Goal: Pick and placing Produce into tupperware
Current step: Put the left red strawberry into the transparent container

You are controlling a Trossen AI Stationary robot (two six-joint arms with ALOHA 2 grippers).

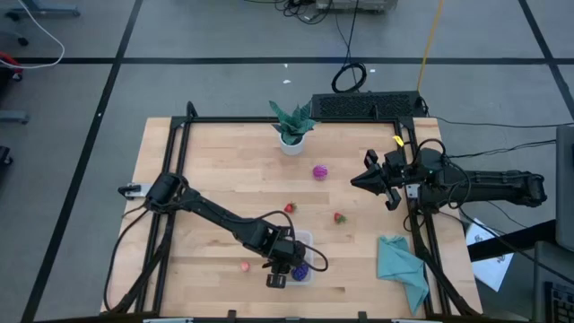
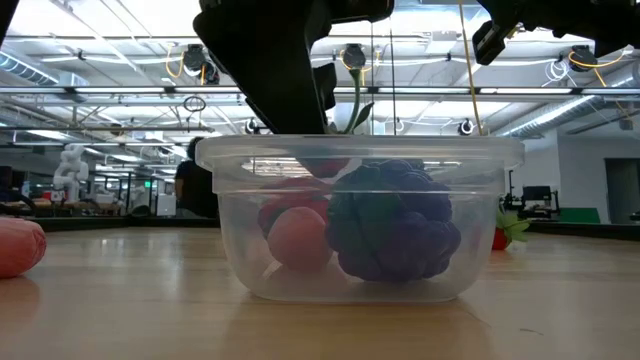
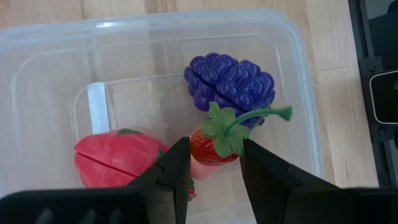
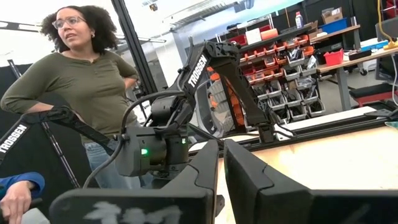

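1. Left gripper [image 3: 214, 163] jaws narrow, clamped on a small red toy strawberry with green leafy cap [image 3: 214, 144]; it hangs inside the clear rectangular plastic tupperware [image 3: 298, 74], just above the contents.
2. In the tupperware under the strawberry: dark purple bumpy toy grape bunch with green stem [image 3: 230, 81], red toy fruit with a seam down it [image 3: 118, 158], and a pinkish piece [image 2: 298, 238] beside the grapes in the low view.
3. Tupperware [image 1: 305, 240] sits at the table's near edge, left arm's wrist directly over it.
4. Loose produce around the tupperware: pinkish piece [image 1: 244, 266] just to its left, red strawberry [image 1: 290, 208] just beyond it, another red strawberry [image 1: 339, 217] to its right, magenta round fruit [image 1: 319, 171] farther back.
5. Right gripper [image 1: 359, 182] jaws closed on nothing, held off the table well right of and beyond the tupperware.
6. Teal cloth [image 1: 401, 269] right of the tupperware; green potted plant in white pot [image 1: 291, 127] at the far edge.
7. Person in olive top [image 4: 87, 81] stands past the table.
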